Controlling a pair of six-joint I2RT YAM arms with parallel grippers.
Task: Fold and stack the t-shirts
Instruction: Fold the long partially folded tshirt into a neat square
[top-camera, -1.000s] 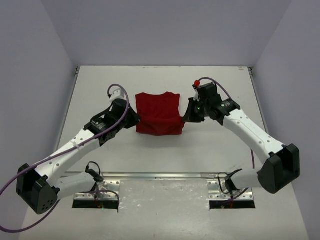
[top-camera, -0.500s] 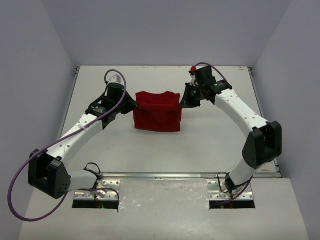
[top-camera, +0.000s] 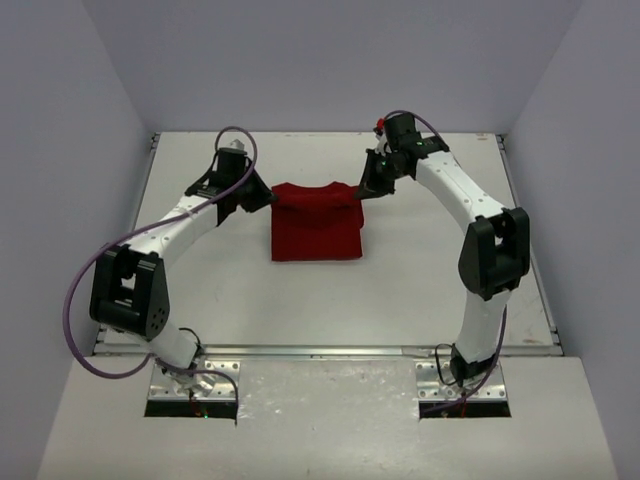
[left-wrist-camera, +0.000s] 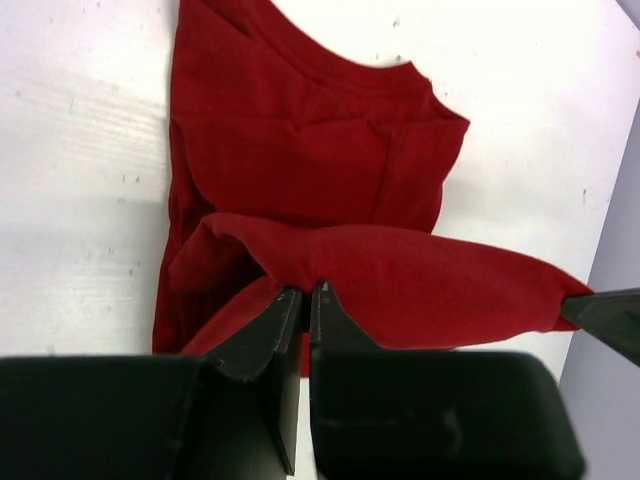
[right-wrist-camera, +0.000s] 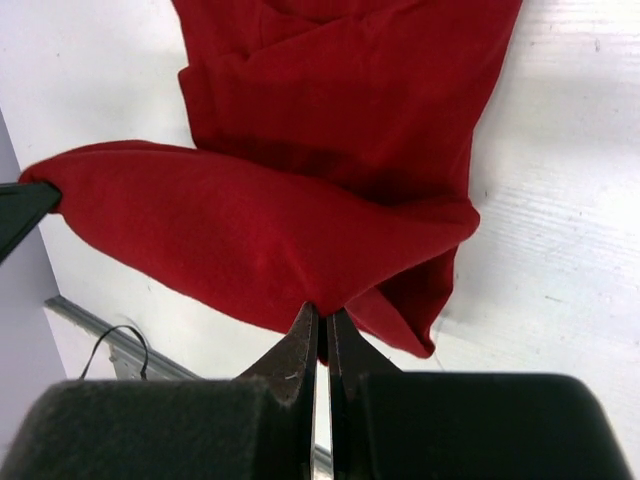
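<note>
The dark red t-shirt lies mid-table, its sides already tucked in. The left gripper and right gripper each pinch an end of its lifted edge — the crosswise fold looks half done; laying it flat and stacking remain.

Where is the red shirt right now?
In the top view the dark red t-shirt lies toward the far side of the table, between the left tool and right tool, each pinching its cloth.

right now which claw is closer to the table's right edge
Right. The right claw pinches the right side of the dark red t-shirt, toward that table edge; the left claw pinches its left side, beyond the shirt.
</note>
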